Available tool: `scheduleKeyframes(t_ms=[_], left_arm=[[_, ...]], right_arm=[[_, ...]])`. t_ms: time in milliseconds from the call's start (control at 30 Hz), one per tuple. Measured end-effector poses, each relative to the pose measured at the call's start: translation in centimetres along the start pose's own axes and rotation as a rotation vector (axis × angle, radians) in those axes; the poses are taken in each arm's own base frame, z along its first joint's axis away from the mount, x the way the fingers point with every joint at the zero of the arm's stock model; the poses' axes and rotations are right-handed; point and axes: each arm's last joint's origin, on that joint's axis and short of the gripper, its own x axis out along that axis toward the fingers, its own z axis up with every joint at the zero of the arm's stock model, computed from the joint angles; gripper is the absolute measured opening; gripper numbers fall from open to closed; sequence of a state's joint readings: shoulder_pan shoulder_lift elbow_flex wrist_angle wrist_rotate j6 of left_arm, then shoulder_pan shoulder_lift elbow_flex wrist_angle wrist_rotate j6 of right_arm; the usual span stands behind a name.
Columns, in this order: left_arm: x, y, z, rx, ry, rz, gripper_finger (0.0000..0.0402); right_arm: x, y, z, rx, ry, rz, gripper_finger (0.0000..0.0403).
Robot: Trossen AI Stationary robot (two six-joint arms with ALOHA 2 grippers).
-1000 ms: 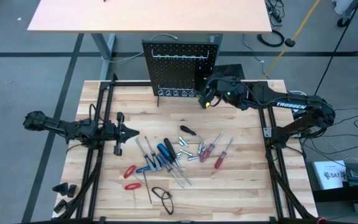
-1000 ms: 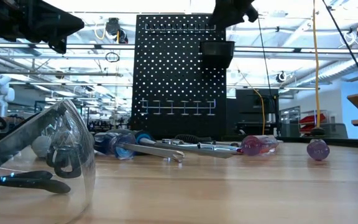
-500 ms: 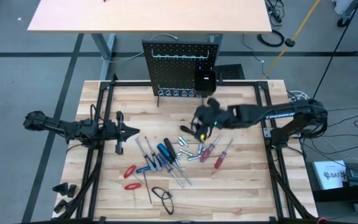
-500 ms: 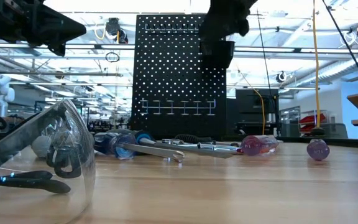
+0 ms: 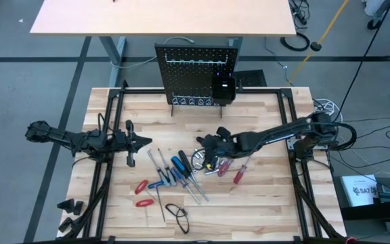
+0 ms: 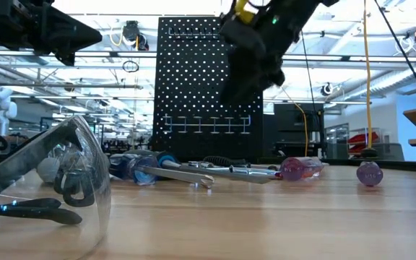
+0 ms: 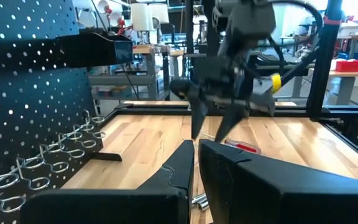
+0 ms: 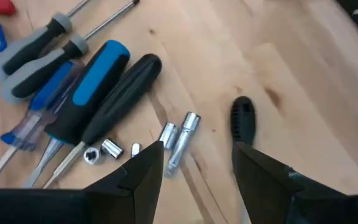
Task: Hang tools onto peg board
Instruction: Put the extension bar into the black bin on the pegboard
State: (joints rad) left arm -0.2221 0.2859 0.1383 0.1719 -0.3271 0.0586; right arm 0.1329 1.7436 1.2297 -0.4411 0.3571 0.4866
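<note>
Right gripper (image 5: 210, 148) low over the middle of the table (image 5: 263, 196), fingers (image 8: 143, 168) parted and holding nothing, hanging just above silver bits (image 8: 178, 140) and a black-handled screwdriver (image 8: 243, 118). Beside those, blue and black screwdrivers (image 8: 98, 87) (handles side by side, shafts running off among thinner rods). Red-handled hex keys (image 5: 141, 192) nearer the front edge. Left gripper (image 5: 143, 143) at the left side, clenched shut and empty, well apart from the tools. Peg board (image 5: 197, 74) upright at the far edge, small black bin (image 5: 223, 89) on it.
</note>
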Motion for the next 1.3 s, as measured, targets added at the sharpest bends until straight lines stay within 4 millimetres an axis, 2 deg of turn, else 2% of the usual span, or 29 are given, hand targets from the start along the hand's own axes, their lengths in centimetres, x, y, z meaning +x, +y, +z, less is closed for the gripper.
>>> scheduleKeyframes(t_ms=[200, 667, 800, 1300], left_arm=[[0.0, 0.0, 0.0, 0.0, 0.0, 0.0, 0.0032], [0.0, 0.0, 0.0, 0.001, 0.001, 0.0, 0.0032], [0.0, 0.0, 0.0, 0.001, 0.001, 0.001, 0.0032], [0.0, 0.0, 0.0, 0.001, 0.002, 0.0, 0.0032]], right_arm=[[3.1, 1.2, -0.6, 0.009, 0.003, 0.065, 0.0183], [7.5, 2.3, -2.1, 0.013, -0.001, 0.081, 0.0183], [8.0, 2.3, -2.5, 0.007, 0.013, 0.073, 0.0183], [8.0, 1.9, -2.8, 0.064, 0.013, -0.017, 0.0183]])
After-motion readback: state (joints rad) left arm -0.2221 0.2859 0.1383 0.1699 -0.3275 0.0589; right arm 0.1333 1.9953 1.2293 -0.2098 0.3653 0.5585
